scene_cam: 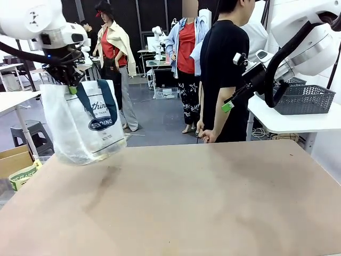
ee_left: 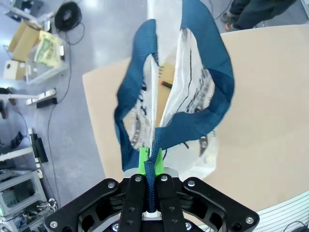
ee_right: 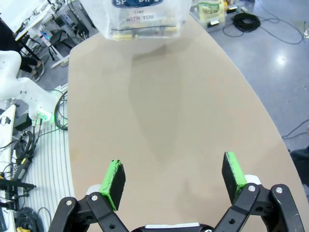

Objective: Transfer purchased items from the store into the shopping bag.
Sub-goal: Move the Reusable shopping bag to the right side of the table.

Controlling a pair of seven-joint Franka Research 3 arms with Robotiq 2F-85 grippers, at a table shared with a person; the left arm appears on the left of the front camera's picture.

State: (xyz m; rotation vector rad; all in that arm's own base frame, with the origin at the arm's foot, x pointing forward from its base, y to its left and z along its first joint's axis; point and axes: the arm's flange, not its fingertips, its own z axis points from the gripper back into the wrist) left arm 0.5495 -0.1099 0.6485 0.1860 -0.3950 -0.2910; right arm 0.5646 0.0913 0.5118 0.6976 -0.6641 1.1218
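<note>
The shopping bag (scene_cam: 85,128), translucent white with navy handles and an oval logo, hangs above the table's far left corner. My left gripper (scene_cam: 72,88) is shut on its navy straps (ee_left: 152,183), with the bag's mouth (ee_left: 193,92) gaping below the fingers. Inside it I see a thin item with a red end (ee_left: 165,83), and dark items show through the bag's bottom (ee_right: 145,31). My right gripper (scene_cam: 234,85) is raised at the right, open, its green pads (ee_right: 115,178) wide apart over bare table. The store, a dark grey mesh basket (scene_cam: 303,98), stands on a white side table at the right.
The brown table (scene_cam: 202,197) spreads wide below both arms. A person in black (scene_cam: 224,69) stands at its far edge, hands down. A cardboard box (scene_cam: 13,160) and a grey stool (scene_cam: 32,133) sit on the floor at the left.
</note>
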